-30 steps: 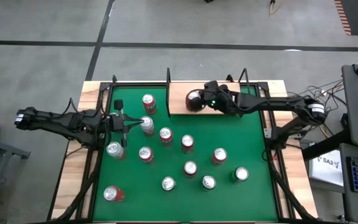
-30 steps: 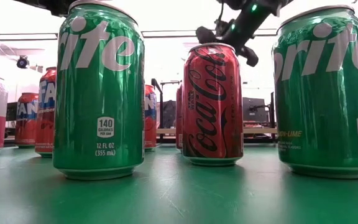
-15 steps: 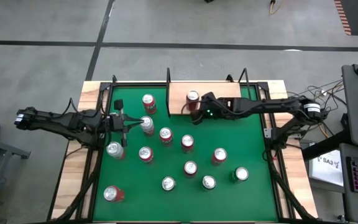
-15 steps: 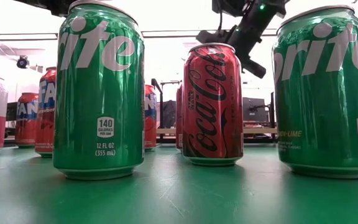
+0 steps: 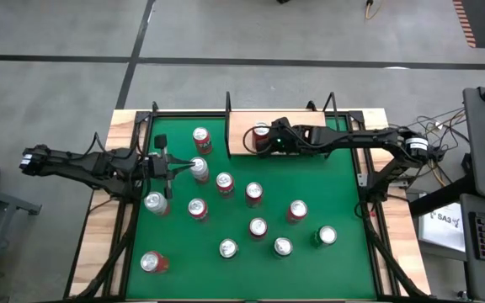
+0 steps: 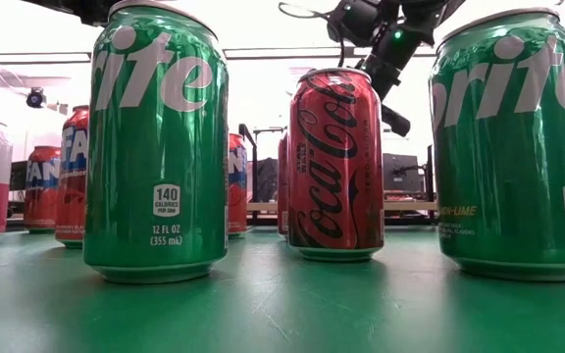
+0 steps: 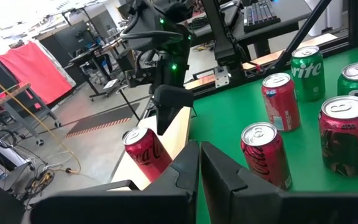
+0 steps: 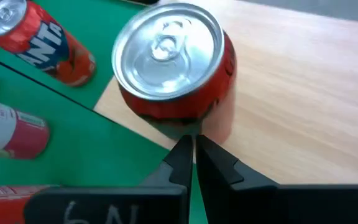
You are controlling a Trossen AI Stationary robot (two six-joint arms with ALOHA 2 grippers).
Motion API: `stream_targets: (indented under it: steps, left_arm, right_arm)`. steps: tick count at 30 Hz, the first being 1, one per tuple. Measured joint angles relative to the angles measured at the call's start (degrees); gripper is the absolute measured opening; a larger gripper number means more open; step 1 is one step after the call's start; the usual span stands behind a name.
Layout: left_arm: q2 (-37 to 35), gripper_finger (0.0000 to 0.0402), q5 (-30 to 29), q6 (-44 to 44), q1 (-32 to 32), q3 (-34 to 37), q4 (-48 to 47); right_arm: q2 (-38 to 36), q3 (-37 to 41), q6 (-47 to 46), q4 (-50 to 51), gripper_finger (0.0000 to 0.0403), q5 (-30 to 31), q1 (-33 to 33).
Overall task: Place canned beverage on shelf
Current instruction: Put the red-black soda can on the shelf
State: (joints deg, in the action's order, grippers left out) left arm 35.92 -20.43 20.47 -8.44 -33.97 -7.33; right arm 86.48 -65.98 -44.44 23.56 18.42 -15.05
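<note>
- My right gripper [image 5: 274, 138] is closed and holds nothing, fingertips pinched together just right of the red can [image 5: 261, 133].
- The red can [image 8: 173, 59] stands upright on the shelf [image 5: 303, 126], at its left near corner, close to the edge where the wood meets the green table [image 5: 343, 194].
- In the right wrist view my fingertips [image 8: 182, 152] sit right beside the can's side; I cannot tell if they touch it.
- The shelf is at the far edge of the table, middle-right.
- My left gripper [image 5: 185, 168] is closed too, empty, waiting on the left with its tip beside a silver-topped can [image 5: 199, 169].
- Other cans [image 5: 258, 227] stand scattered on the green table.
</note>
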Motion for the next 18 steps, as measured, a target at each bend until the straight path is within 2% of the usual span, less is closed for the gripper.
stream_targets:
  steps: [18]
  left_arm:
    - [0.07,0.0000,0.00,0.00,0.02,0.01,-0.03]
  right_arm:
    - [1.88,-0.02,4.57,-3.02,0.0012,2.18,-3.05]
